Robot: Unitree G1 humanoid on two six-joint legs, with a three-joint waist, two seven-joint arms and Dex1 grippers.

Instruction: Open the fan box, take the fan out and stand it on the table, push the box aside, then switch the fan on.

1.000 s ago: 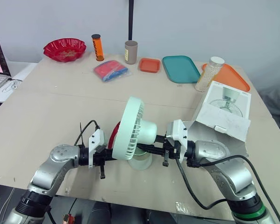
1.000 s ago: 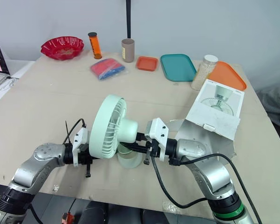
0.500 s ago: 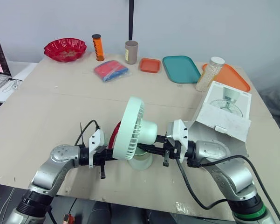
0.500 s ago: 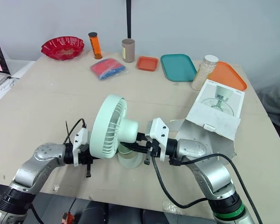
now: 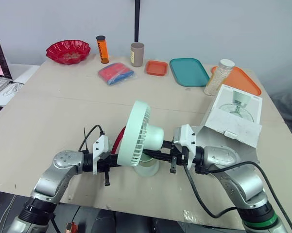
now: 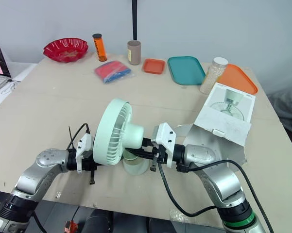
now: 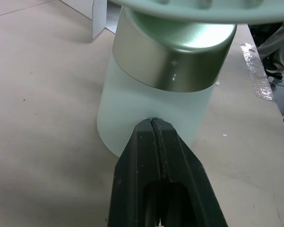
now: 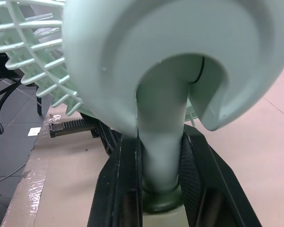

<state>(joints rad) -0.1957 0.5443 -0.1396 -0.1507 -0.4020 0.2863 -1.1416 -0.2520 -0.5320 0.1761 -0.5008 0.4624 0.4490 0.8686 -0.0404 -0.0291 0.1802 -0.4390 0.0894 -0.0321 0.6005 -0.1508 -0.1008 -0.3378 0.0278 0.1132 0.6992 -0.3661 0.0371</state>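
The table is a light beige board with a bare centre. Items along its far edge, from the robot's left to right:

- red bowl
- upright orange tube with a dark cap
- brown cup
- blue-and-red packet, lying flat just in front of the tube and cup
- small orange tray
- teal tray
- white-lidded jar, next to the large orange tray

The fan box lies near the right edge. The fan stands upright on its base near the front edge.
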